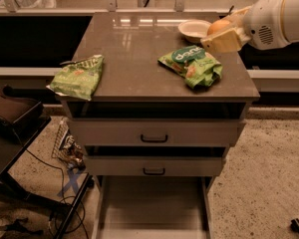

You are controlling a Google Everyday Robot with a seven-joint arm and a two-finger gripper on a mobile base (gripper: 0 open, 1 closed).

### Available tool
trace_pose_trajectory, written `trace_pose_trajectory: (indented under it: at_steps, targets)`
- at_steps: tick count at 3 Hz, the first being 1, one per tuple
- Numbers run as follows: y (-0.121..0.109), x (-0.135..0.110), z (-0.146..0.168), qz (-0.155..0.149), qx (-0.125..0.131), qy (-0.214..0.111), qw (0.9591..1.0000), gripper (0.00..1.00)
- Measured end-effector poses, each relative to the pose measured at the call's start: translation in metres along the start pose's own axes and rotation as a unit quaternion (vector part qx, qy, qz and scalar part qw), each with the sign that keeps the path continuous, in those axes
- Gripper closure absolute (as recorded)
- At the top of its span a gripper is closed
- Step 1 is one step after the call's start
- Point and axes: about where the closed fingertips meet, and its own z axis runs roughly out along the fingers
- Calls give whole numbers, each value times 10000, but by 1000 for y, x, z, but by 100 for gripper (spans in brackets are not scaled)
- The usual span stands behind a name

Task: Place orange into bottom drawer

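Green chip bag (pixel 192 65) just under the jaws, white bowl (pixel 193 31) just beside them. Gripper (pixel 220 38) is clenched on the orange (pixel 218 27). Bottom drawer (pixel 152 208) is open far below, second bag (pixel 78 76) well left.

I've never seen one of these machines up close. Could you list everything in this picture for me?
orange: one, orange, held above the cabinet's back right corner
bowl: one, white, back right of the cabinet top
snack bags: two, green, one at the left edge, one at right
cabinet: one, grey, centre
upper drawers: two, pale, black handles
bottom drawer: one, pale, pulled open
stand: one, dark, left
cables: several, dark, floor at left
gripper: one, beige, upper right, closed on the orange
arm: one, white, right edge
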Motion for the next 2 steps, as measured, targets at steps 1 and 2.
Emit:
trace_pose_trajectory:
  at_steps: [1, 2]
  targets:
    - [19, 11, 5, 37, 38, 71, 10000, 100]
    - [66, 24, 11, 69, 141, 7, 9999, 100]
